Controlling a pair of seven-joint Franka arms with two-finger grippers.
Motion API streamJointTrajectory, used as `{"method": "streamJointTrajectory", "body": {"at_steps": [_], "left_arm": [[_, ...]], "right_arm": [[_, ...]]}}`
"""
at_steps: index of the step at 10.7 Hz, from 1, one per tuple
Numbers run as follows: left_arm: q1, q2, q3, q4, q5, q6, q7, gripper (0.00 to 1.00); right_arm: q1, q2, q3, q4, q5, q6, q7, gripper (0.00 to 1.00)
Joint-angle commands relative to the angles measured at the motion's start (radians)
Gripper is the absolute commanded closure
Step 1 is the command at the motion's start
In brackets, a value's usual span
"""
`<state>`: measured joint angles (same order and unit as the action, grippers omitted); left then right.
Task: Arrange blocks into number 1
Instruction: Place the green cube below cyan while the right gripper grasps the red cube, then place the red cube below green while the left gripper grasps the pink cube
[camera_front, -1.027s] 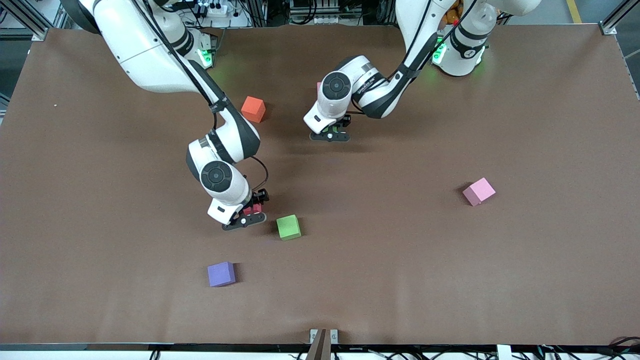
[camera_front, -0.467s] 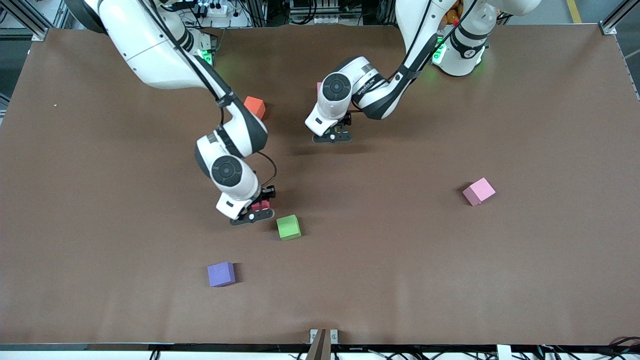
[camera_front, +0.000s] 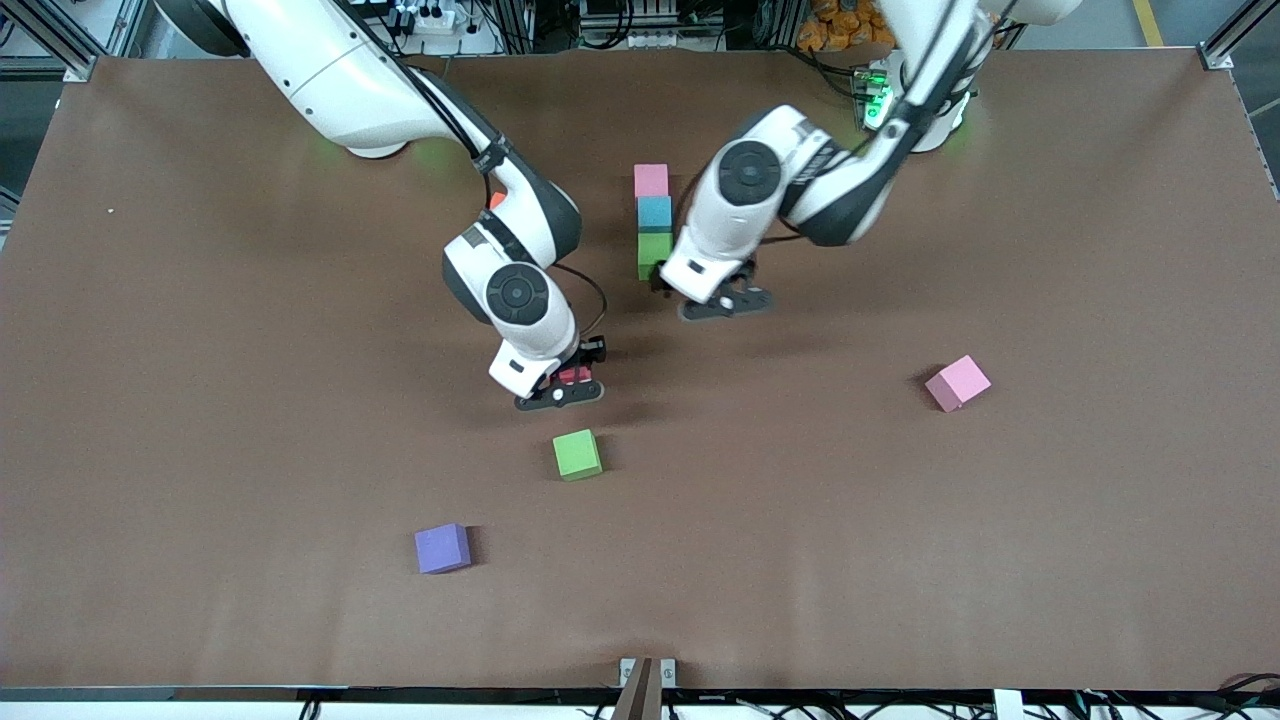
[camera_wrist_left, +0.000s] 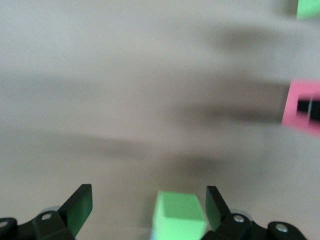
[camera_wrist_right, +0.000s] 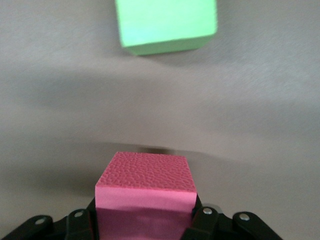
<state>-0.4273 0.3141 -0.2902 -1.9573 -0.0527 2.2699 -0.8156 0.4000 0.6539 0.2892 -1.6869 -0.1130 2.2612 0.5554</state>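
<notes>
A straight row of three blocks lies mid-table: pink (camera_front: 651, 180), light blue (camera_front: 655, 212), then green (camera_front: 653, 250) at the end nearest the front camera. My left gripper (camera_front: 722, 303) hangs open just beside that green end block (camera_wrist_left: 180, 215), holding nothing. My right gripper (camera_front: 560, 388) is shut on the red block (camera_front: 575, 376) (camera_wrist_right: 145, 192), over bare table between the row and a second, loose green block (camera_front: 578, 454) (camera_wrist_right: 167, 22). A second pink block (camera_front: 957, 383) lies alone toward the left arm's end.
A purple cube (camera_front: 442, 548) sits nearer the front camera than the loose green block. The orange cube (camera_front: 496, 200) is almost wholly hidden by the right arm. The brown table (camera_front: 1000, 560) stretches wide around these.
My right gripper has carried the red block toward the row. The left arm has swung off the row, uncovering its three blocks.
</notes>
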Motion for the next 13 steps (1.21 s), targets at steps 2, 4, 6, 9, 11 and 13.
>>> {"method": "streamJointTrajectory", "body": {"at_steps": [2, 4, 6, 9, 11, 13], "left_arm": [[0.110, -0.039, 0.119, -0.025, 0.028, -0.015, 0.409, 0.00], [0.142, -0.049, 0.250, -0.026, 0.027, -0.065, 0.713, 0.00], [0.151, -0.041, 0.368, -0.028, 0.016, -0.078, 0.857, 0.00], [0.153, -0.035, 0.408, -0.028, 0.020, -0.079, 0.862, 0.00], [0.157, -0.004, 0.437, -0.040, 0.025, -0.079, 0.868, 0.00], [0.160, 0.035, 0.489, -0.045, 0.022, -0.078, 0.868, 0.00]], "right_arm": [[0.104, -0.017, 0.024, -0.027, 0.006, -0.006, 0.156, 1.00], [0.195, 0.001, 0.021, -0.020, -0.008, 0.003, 0.271, 1.00], [0.262, 0.006, 0.004, -0.020, -0.014, 0.000, 0.302, 1.00], [0.342, 0.013, -0.044, -0.020, -0.016, 0.006, 0.320, 1.00], [0.361, 0.023, -0.059, -0.014, -0.027, 0.018, 0.324, 1.00], [0.361, 0.024, -0.059, -0.014, -0.030, 0.061, 0.322, 1.00]]}}
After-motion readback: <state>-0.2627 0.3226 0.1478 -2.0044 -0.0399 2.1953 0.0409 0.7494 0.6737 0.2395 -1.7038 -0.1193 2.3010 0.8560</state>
